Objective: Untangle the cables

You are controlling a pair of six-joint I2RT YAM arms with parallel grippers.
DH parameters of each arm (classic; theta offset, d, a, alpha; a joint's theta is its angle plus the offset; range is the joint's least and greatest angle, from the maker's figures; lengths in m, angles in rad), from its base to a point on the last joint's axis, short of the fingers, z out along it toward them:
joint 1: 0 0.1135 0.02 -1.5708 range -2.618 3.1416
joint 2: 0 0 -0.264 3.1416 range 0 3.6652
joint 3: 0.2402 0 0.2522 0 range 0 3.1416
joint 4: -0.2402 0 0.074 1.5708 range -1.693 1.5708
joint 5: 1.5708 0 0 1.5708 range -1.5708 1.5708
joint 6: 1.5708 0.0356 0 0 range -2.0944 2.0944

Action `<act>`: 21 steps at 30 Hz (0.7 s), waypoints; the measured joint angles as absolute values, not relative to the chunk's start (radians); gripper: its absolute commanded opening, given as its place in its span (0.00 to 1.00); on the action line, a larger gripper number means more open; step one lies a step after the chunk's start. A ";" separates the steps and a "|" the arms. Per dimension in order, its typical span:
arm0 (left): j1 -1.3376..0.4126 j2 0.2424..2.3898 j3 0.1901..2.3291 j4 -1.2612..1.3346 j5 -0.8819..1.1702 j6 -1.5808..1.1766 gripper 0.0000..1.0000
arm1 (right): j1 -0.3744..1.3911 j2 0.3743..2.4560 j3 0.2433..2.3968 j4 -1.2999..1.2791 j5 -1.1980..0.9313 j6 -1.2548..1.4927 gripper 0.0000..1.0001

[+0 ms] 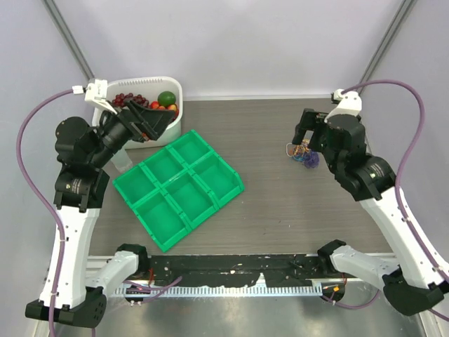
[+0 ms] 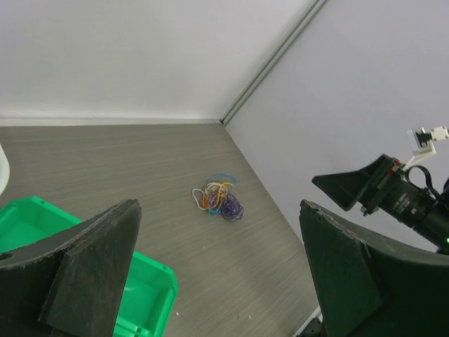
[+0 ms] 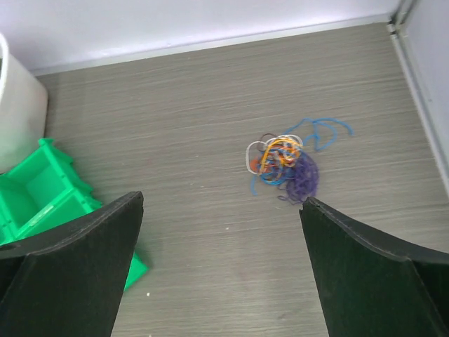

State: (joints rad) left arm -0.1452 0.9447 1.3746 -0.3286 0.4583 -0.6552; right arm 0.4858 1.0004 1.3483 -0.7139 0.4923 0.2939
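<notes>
Purple, blue, orange, yellow and white strands form one small clump, the cables (image 3: 284,165), lying on the grey wood-grain surface (image 1: 280,210) toward its far right side, near the right wall and well apart from the green compartment tray (image 1: 179,186). The right gripper (image 3: 221,200) hangs above the clump with its jaws spread wide and nothing between them. The left gripper (image 1: 156,125) is likewise released and empty, raised beside the white bin (image 1: 151,86) on the far left and aimed across at the clump. Expect the cables to be very light, thin and limp, with some spring in each loop; pulling one strand is likely to drag the whole clump along the smooth surface. A loose blue loop (image 3: 330,128) trails out from the clump's far edge and offers the clearest single-strand hold. The dense purple bundle (image 3: 305,175) suits a pinning grasp by the other gripper. Grasp low, close to the surface, since thin wire can slip between the pads.
</notes>
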 measured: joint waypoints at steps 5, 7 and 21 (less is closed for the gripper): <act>-0.142 0.900 1.289 -0.328 0.469 -0.677 1.00 | 0.413 1.108 1.305 -0.594 0.390 0.330 0.99; -0.142 0.900 1.286 -0.353 0.473 -0.673 1.00 | 0.301 1.183 1.264 -0.530 0.291 0.374 0.99; -0.185 0.978 1.140 -0.443 0.693 -0.703 0.97 | -0.224 1.697 1.121 -0.226 -0.052 0.548 0.93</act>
State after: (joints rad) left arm -0.1848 0.9783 1.1404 -0.4435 0.6926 -0.7033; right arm -0.2237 1.6970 1.1206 -0.2256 -0.0525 0.5480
